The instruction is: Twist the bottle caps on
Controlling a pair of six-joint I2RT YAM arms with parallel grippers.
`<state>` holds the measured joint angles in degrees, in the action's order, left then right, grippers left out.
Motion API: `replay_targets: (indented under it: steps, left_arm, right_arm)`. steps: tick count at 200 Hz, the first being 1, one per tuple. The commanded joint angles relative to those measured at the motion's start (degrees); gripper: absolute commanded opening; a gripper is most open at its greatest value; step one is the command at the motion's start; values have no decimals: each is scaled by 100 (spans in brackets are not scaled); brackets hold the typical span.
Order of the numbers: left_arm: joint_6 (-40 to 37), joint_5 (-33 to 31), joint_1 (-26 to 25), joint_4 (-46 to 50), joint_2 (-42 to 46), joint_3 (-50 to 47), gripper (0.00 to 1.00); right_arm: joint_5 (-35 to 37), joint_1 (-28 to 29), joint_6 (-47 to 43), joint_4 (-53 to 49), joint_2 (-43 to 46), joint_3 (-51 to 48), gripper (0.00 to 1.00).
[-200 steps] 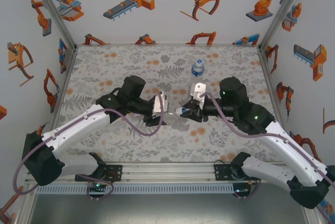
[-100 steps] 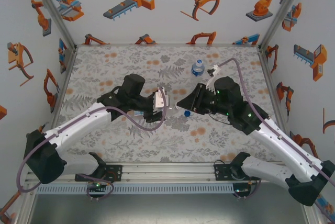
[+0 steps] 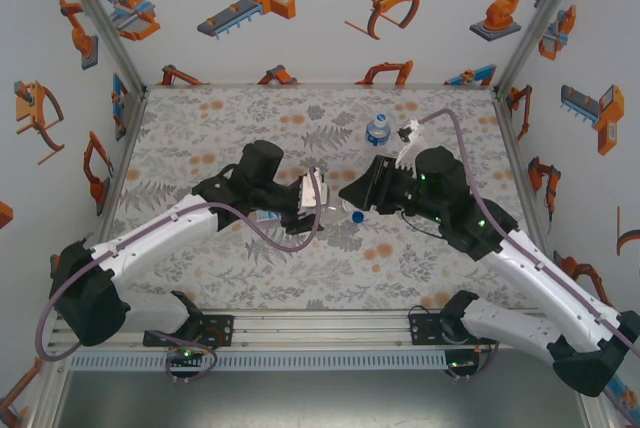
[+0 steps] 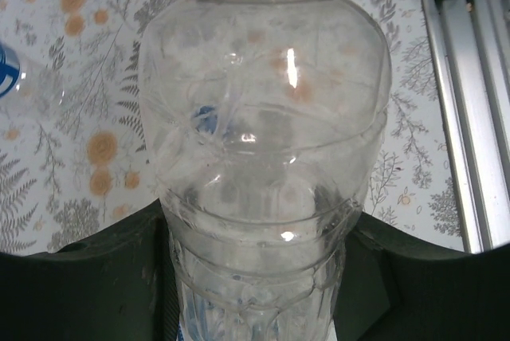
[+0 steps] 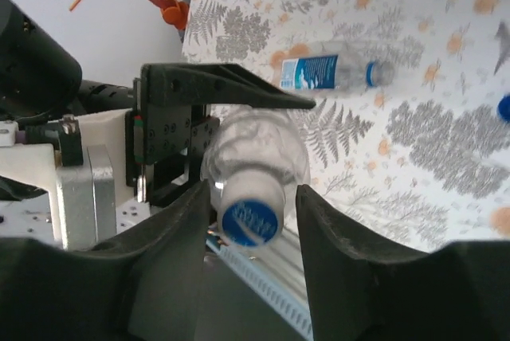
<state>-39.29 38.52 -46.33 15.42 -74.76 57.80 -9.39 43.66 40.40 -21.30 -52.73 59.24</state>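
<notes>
Just changed: your right claw (image 5: 255, 195) was clamped on the blue cap (image 5: 250, 223) a second ago. It has now let go, and its wrist has rolled back the other way.
Right claw now: part-open and holding nothing, with a thin gap on each side of the cap.
Left claw (image 3: 316, 196): closed round the body of the clear bottle (image 4: 263, 134), holding it level with the neck towards your right claw.
Cap: seated on the bottle's neck, straight between the right claw's fingers and level with their tips.
What it means: this looks like a reset between twists. The cap is on the neck, but you cannot tell from here whether it is tight.
Second bottle (image 3: 378, 130): upright and capped, just beyond your right claw and apart from it.
</notes>
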Motion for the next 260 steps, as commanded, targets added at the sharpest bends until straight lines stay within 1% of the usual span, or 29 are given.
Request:
replay_targets:
  steps: [1, 11, 27, 41, 54, 73, 100, 125, 167, 228, 260]
  left_arm:
    - [-189, 406, -9, 131, 163, 204, 0]
    - [-197, 460, -9, 179, 170, 216, 0]
    - [-196, 532, -8, 280, 179, 272, 0]
    - [-201, 614, -9, 359, 184, 303, 0]
    - [-232, 688, -8, 498, 182, 364, 0]
    - [-282, 733, -9, 700, 194, 439, 0]
    - [-308, 778, -8, 809, 216, 465, 0]
    - [-321, 836, -13, 890, 249, 475, 0]
    - [-400, 902, -8, 1102, 252, 521, 0]
    - [-417, 982, -10, 1147, 254, 542, 0]
    - [-411, 1009, -12, 1152, 249, 550, 0]
  right_arm:
    - [-637, 41, -2333, 373, 380, 304, 52]
    - [-833, 37, -3017, 372, 469, 346, 52]
    - [-1361, 33, -4211, 227, 492, 439, 52]
    - [-1993, 37, -5457, -163, 443, 561, 52]
    - [-2284, 41, -6339, -657, 340, 741, 52]
    - [-2539, 45, -7188, -1212, 171, 1013, 52]
    - [-2892, 42, -7979, -1596, 90, 1058, 52]
    - [-3082, 43, -8101, -1560, 67, 980, 51]
    - [-3021, 47, -8090, -1367, 49, 856, 45]
    - [-3115, 54, -8083, -1411, -97, 853, 44]
    - [-3164, 56, -8083, -1386, -133, 809, 38]
